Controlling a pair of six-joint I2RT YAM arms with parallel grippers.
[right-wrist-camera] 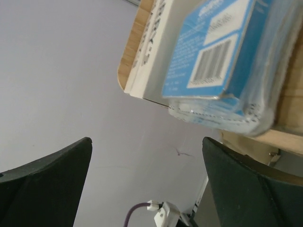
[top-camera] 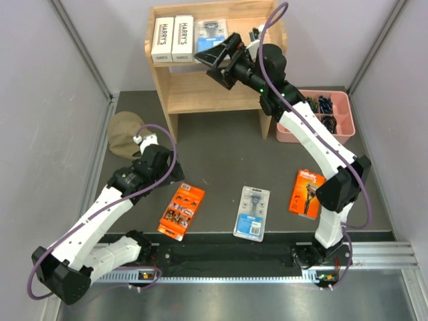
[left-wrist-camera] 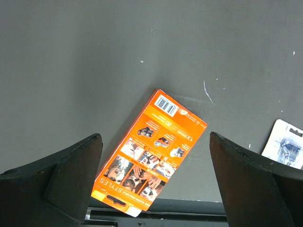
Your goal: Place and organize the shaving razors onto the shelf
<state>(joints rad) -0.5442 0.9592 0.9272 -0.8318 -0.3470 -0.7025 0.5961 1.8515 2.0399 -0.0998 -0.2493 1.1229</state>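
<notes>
This is looking like a robotics lab cell: plain grey panels [top-camera: 40,80] are enclosing a dark tabletop [top-camera: 221,154], and in front of the wooden shelf [top-camera: 200,93] a left arm [top-camera: 100,214] and a right arm [top-camera: 321,150] are standing bolted to a metal rail [top-camera: 381,257].

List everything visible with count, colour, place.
shelf: 1, light wood, far centre
boxes: 2, white, shelf's top tier, left
blister packs: 2, clear and blue, one on top tier, one on table
orange packs: 2, orange, table, near left and near right
tray: 1, pink, right of shelf, holding dark items
cloth: 1, tan, left of shelf
table: 1, dark grey
left gripper: 1, black, open above left orange pack
right gripper: 1, black, open at top tier
</notes>
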